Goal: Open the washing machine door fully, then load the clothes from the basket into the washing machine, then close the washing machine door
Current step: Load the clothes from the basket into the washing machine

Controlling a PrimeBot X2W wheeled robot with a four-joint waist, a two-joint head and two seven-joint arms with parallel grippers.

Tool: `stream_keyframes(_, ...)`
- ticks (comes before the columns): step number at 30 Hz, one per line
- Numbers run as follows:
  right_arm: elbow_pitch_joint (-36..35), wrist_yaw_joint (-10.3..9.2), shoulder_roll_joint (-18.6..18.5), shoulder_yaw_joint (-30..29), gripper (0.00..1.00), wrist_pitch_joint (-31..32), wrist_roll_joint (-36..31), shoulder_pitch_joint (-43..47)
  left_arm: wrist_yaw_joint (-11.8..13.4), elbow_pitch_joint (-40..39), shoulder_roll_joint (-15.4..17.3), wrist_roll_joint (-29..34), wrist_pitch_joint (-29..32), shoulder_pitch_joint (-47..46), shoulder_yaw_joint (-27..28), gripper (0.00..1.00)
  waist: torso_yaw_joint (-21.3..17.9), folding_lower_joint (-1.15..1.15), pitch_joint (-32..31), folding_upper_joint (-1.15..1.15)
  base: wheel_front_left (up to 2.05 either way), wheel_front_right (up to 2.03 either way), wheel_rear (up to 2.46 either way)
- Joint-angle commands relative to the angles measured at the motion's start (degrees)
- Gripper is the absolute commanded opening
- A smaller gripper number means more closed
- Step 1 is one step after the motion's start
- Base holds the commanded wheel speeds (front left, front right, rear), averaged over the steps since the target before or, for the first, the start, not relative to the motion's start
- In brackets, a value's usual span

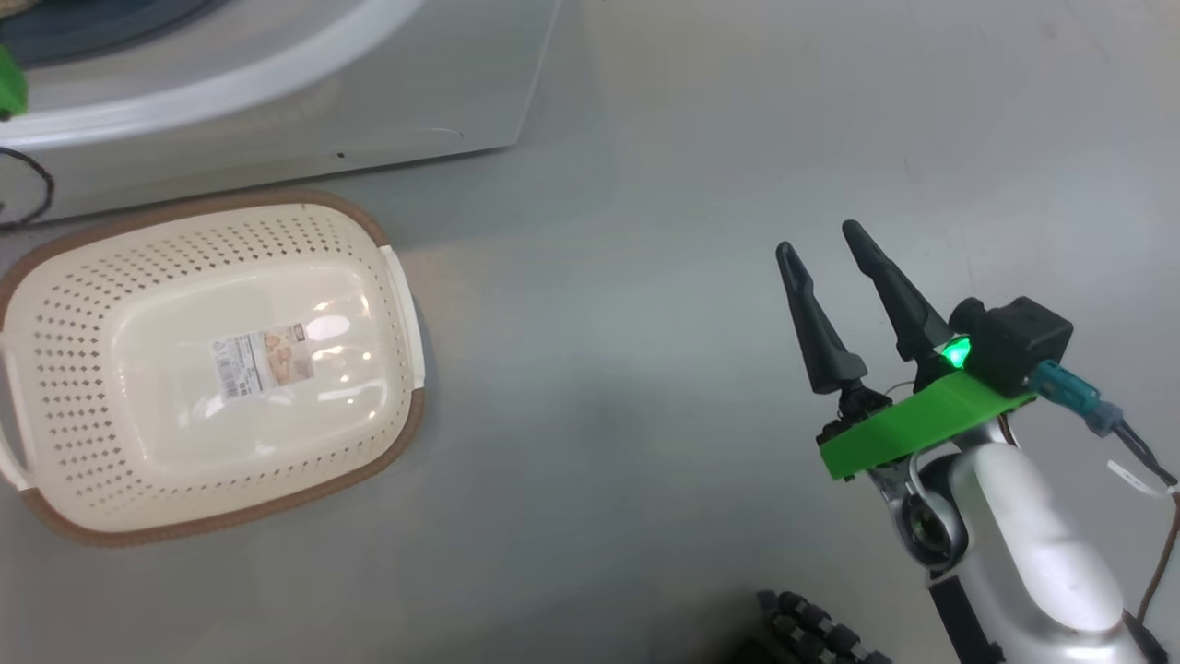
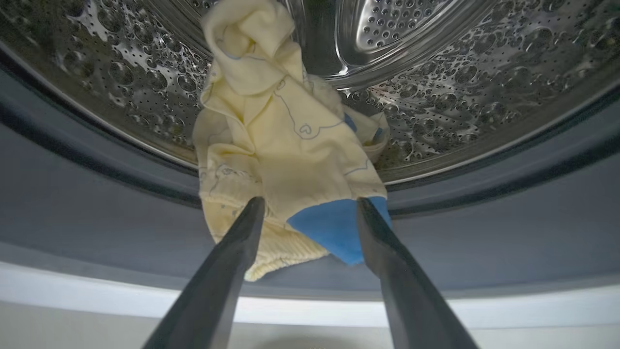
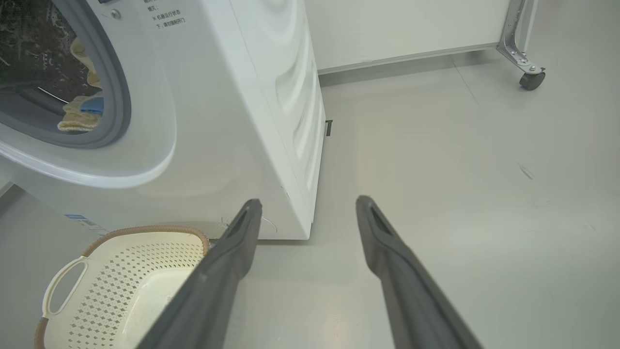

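Note:
The clothes point(image 2: 286, 145), pale yellow with a blue patch, lie draped over the steel drum's lip and the grey gasket point(image 2: 484, 228) of the washing machine point(image 3: 232, 121). My left gripper point(image 2: 310, 206) is open, one finger on each side of the fabric's lower end, gripping nothing. The clothes point(image 3: 82, 116) also show in the machine's opening in the right wrist view. The basket point(image 1: 83, 304) sits on the floor before the machine with no clothes in it. My right gripper point(image 1: 818, 238) hovers open over bare floor to the basket's right. The washing machine door is out of view.
The machine's white front point(image 1: 277, 101) stands just beyond the basket point(image 3: 97, 291). A black cable point(image 1: 37, 184) hangs at the far left. A metal frame's caster point(image 3: 532, 80) stands by the back wall. Grey floor point(image 1: 645, 184) lies to the machine's right.

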Motion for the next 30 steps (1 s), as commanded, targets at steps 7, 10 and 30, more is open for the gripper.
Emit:
stream_keyframes(7, -1.87, -0.16, -0.47, 2.10, 1.00, -0.67, 2.53, -1.38, -1.21, 0.87, 6.48, 0.45, 6.65, -8.34, 1.63, 1.00, -4.11, -0.01, 4.39, 0.00, 0.00, 0.00, 0.00)
stream_keyframes(10, -2.14, -0.16, -0.47, 2.74, 1.00, -0.68, 3.44, -1.78, -1.49, 2.06, 8.00, 1.02, 9.23, -10.96, 1.20, 1.00, -5.21, -0.01, 5.66, 0.00, 0.00, 0.00, 0.00)
stream_keyframes(30, -2.38, -0.16, -0.47, 3.98, 1.00, -0.68, 5.20, -3.01, 2.07, 9.19, 10.63, 1.64, 31.36, -19.66, -2.26, 0.19, -7.33, -0.01, 9.41, 0.00, 0.00, 0.00, 0.00)
